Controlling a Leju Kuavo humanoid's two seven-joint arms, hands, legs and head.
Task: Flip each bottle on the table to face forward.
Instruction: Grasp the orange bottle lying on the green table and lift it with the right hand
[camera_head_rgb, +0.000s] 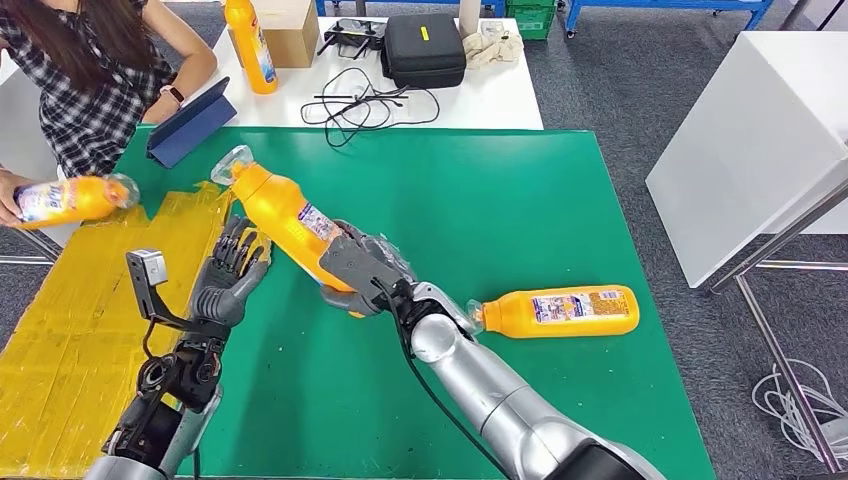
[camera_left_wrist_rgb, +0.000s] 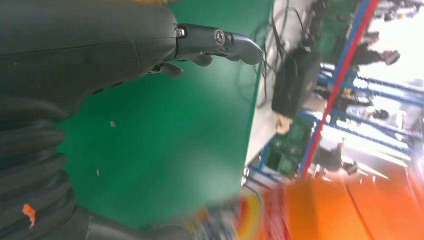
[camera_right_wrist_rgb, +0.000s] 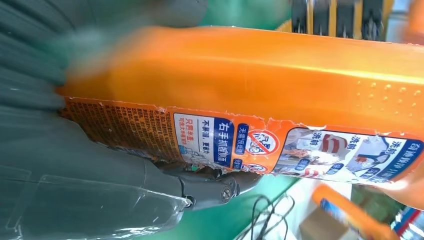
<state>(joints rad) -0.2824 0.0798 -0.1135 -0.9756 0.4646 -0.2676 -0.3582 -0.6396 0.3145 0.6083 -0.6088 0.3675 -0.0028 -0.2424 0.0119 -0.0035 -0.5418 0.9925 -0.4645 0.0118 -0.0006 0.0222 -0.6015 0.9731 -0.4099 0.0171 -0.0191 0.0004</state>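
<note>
Leftmost, a person (camera_head_rgb: 85, 95) holds one orange bottle (camera_head_rgb: 70, 198) at the table's (camera_head_rgb: 560, 210) edge. Next, the robot's left hand (camera_head_rgb: 232, 272) hovers empty, fingers spread, just beside the bottle in hand (camera_head_rgb: 285, 215). That bottle is gripped near its base by the right hand (camera_head_rgb: 362, 268), tilted, cap away. It seems mid-flip; the next move likely calls for rotating and setting it down. Rightmost, a second bottle (camera_head_rgb: 558, 311) lies on the mat.

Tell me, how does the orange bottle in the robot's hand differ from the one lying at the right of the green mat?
The held bottle is gripped by the right hand and angled, cap toward the far left; the lying bottle rests free on the green mat, cap pointing left. The held bottle's label is partly covered; the other's faces up. Both are orange with clear caps.
</note>
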